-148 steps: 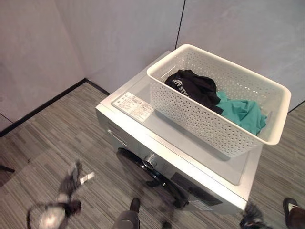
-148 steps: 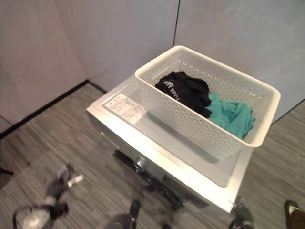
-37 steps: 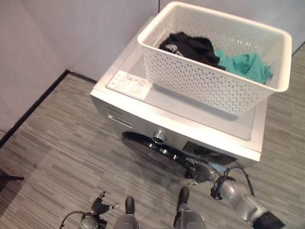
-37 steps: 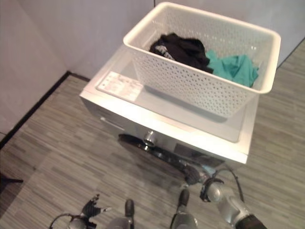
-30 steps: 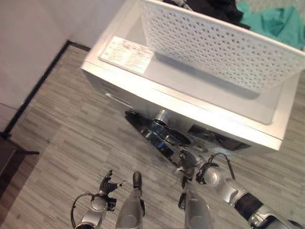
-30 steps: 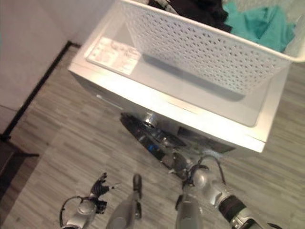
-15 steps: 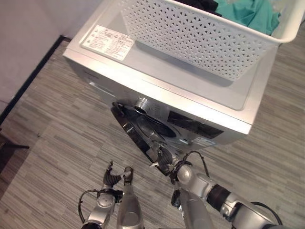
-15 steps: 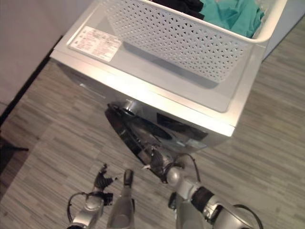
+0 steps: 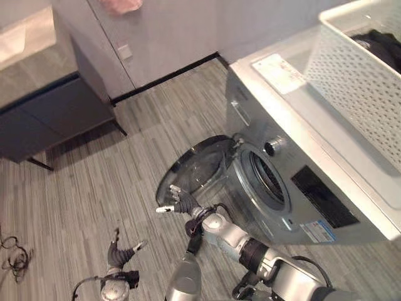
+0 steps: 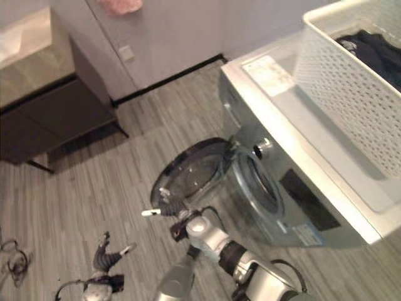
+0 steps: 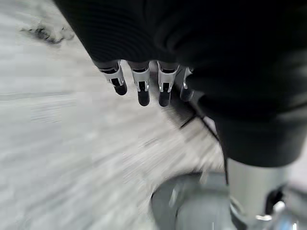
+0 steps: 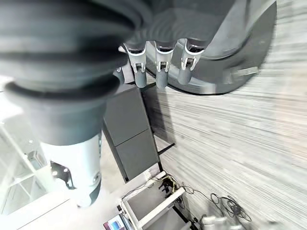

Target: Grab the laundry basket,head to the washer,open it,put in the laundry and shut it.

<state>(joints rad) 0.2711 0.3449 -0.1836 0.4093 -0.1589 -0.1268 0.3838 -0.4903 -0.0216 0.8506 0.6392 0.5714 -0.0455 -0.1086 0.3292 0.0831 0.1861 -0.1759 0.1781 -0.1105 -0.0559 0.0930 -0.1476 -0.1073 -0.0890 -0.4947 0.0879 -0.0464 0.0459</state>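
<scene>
A: Eye views? 
B: Washer (image 9: pixel 301 188) door (image 9: pixel 194 172) swung open; right hand (image 9: pixel 178 204) at its rim, fingers straight. Laundry basket (image 10: pixel 351 94) on washer top, well apart. Left hand (image 9: pixel 119 257) low, relaxed.
A: Wrist views? 
B: Right fingers (image 12: pixel 160 67) straight by door; left fingers (image 11: pixel 141 86) loose over floor.

Beside our right hand (image 9: pixel 182 204): the round glass washer door (image 9: pixel 195 168) stands swung wide, blocking that side.
Beyond the door: the silver washer's dark drum opening (image 9: pixel 268 181) is unobstructed.
Around our left hand (image 9: pixel 120 256): bare grey striped floor (image 9: pixel 75 188).
</scene>
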